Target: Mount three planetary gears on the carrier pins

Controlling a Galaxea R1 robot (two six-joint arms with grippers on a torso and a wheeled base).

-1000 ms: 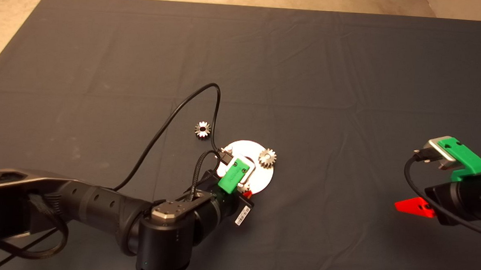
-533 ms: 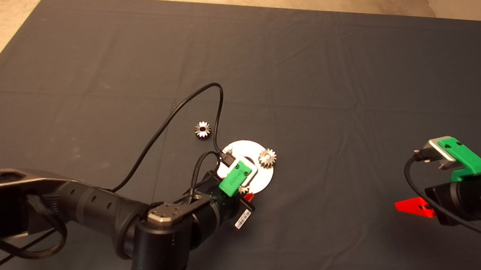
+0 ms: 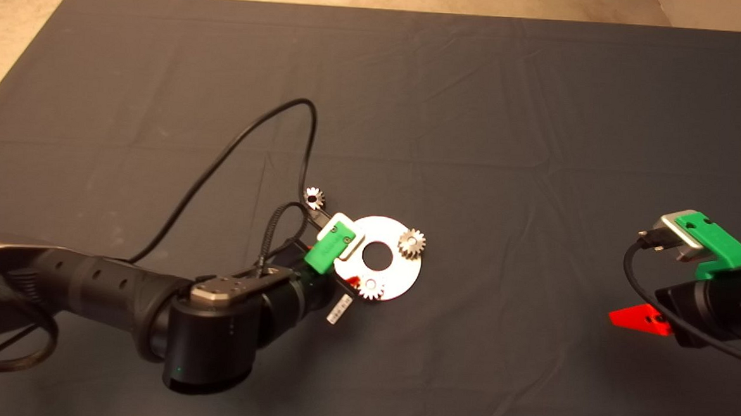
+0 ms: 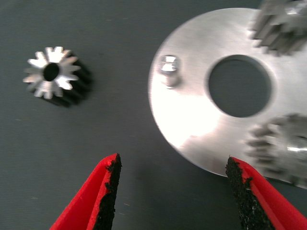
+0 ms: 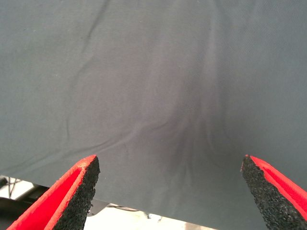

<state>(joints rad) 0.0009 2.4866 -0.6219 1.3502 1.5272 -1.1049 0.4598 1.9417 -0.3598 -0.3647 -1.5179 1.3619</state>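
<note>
The white-silver disc (image 3: 399,270) lies mid-mat with two planetary gears seated on its carrier pins, one at the right (image 3: 412,243) and one at the near edge (image 3: 371,288). The third pin (image 4: 169,67) stands bare beside the central hole. Another gear (image 3: 313,197) lies loose on the mat left of the disc and shows again in the left wrist view (image 4: 55,76). My left gripper (image 3: 337,257) hovers over the disc's left rim, open (image 4: 173,165) and holding nothing. Parked at the right edge, my right gripper (image 3: 644,311) is open (image 5: 170,160) over bare mat.
The left arm's black cable (image 3: 221,156) loops over the mat behind the loose gear. The dark mat (image 3: 538,147) spreads wrinkled on all sides, and pale floor (image 3: 11,37) shows past its far left corner.
The left gripper has let go of a gear, which now sits on the disc's near pin. It has swung left, off the disc's middle and towards the loose gear. The right arm stayed still.
</note>
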